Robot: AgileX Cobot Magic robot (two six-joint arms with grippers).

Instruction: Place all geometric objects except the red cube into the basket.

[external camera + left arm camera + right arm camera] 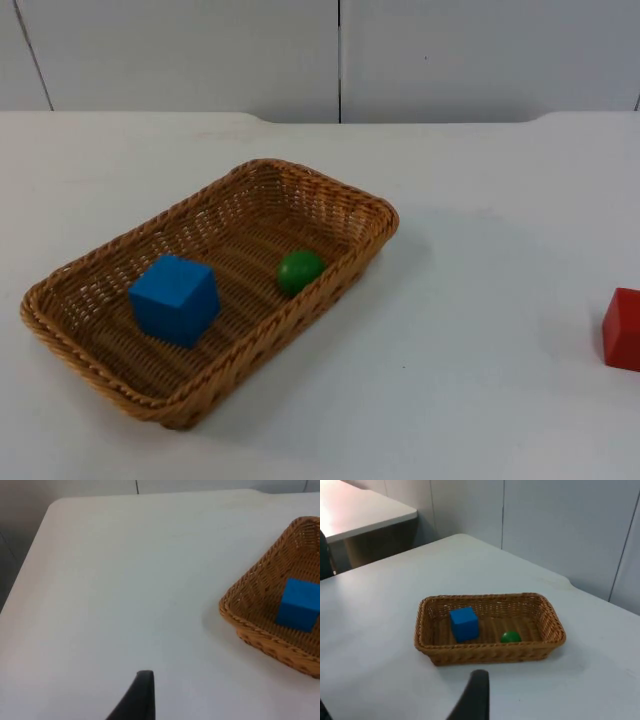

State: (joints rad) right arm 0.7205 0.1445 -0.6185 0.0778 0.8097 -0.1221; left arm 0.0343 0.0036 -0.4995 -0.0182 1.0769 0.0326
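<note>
basket loaded, red cube left out on the table

from the left gripper, of which one black fingertip is seen, bare white table lies nearest; beyond it and off to one side stands the near corner of the wicker basket, with the blue cube inside. whether this pincer is spread or pressed together cannot be told; nothing is seen pinched in it.

from the right gripper, likewise one dark fingertip, a strip of table comes first, then the basket's long wall, then the blue cube and the green ball resting on the woven floor, the ball near the closer wall. its state cannot be told either. both arms appear to be waiting, well apart from the basket.

handling, as judged: the blue cube looks light and rigid, with flat opposite faces that would be pinched squarely. the green ball looks smooth and apt to roll; it would be taken across its widest part. the basket is stiff but rough, best held by the rim.

the top view gives what the wrist views lack: the red cube, well apart from the basket, at the table's edge of sight. the task looks complete.
</note>
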